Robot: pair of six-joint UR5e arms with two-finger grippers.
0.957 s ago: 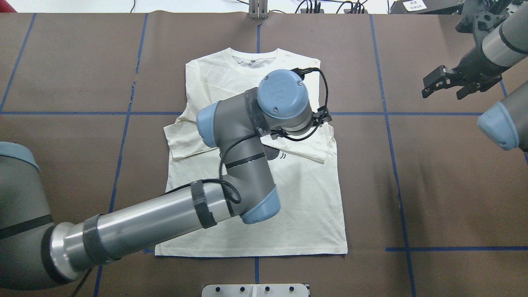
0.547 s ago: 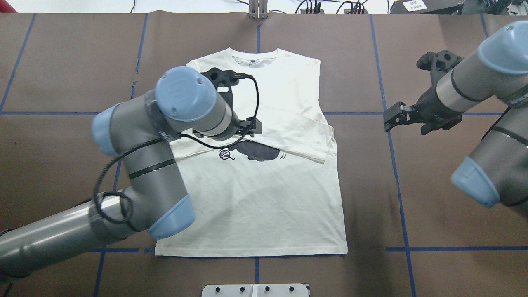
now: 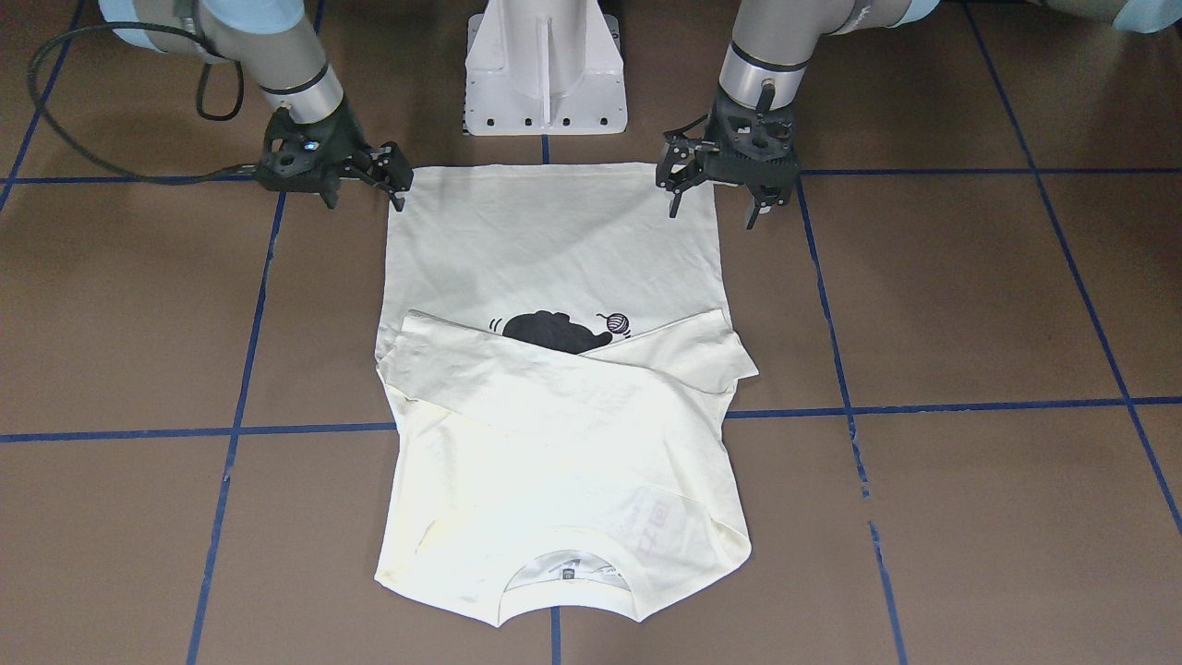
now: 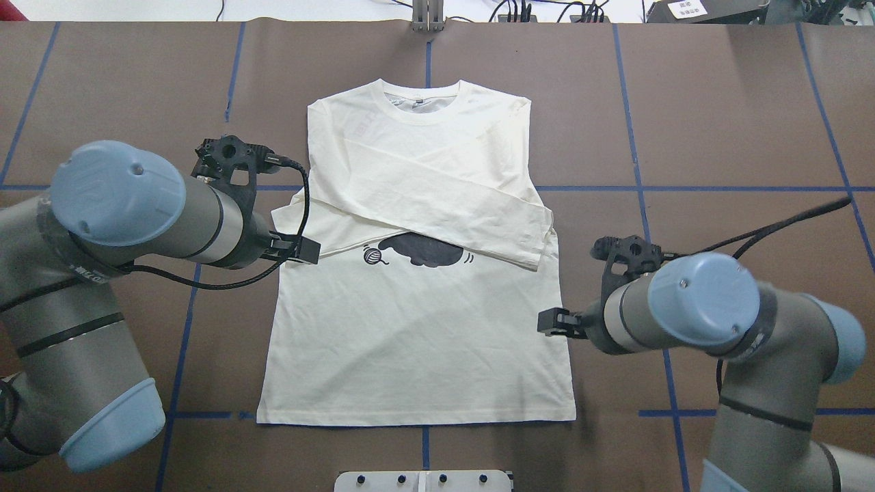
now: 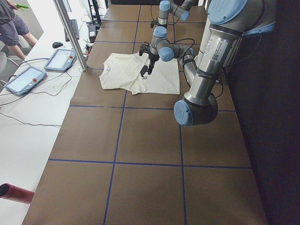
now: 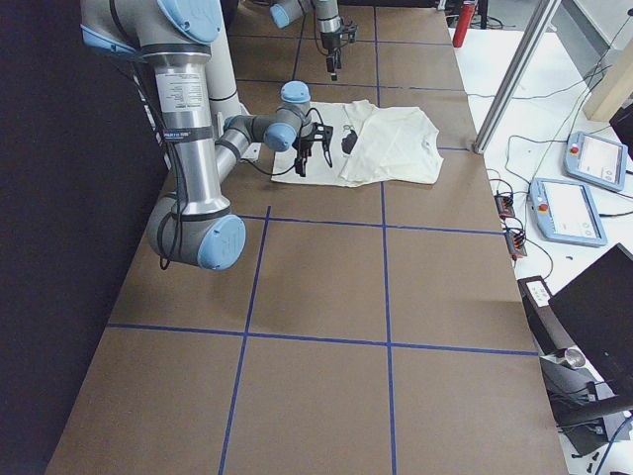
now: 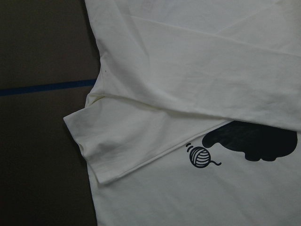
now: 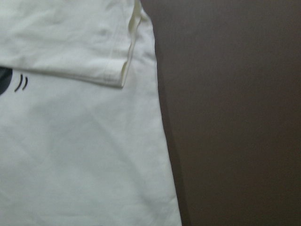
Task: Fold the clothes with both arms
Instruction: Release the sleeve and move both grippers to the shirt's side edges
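Note:
The cream long-sleeved shirt [image 4: 417, 342] lies flat on the table, front up, collar at the far side. Both sleeves are folded across the chest and cross over each other, half covering the black cat print [image 4: 427, 249]; the yarn ball [image 7: 201, 157] shows beside it. My left gripper [image 3: 713, 199] hangs open above the shirt's left edge, near the folded sleeve end [image 7: 101, 155], holding nothing. My right gripper [image 3: 365, 189] hangs open above the shirt's right edge, near the other cuff [image 8: 120, 75], also holding nothing. Neither wrist view shows its own fingers.
The robot's white pedestal [image 3: 545, 65] stands behind the hem. Blue tape lines [image 4: 752, 413] grid the brown table. A metal post [image 5: 70, 33], tablets [image 5: 23, 77] and cables sit on the white side table, where a person [image 5: 9, 21] stands.
My left arm swept from over the shirt's middle out to its left edge. My right arm came in from the far right corner to the shirt's right edge. The shirt has not moved.

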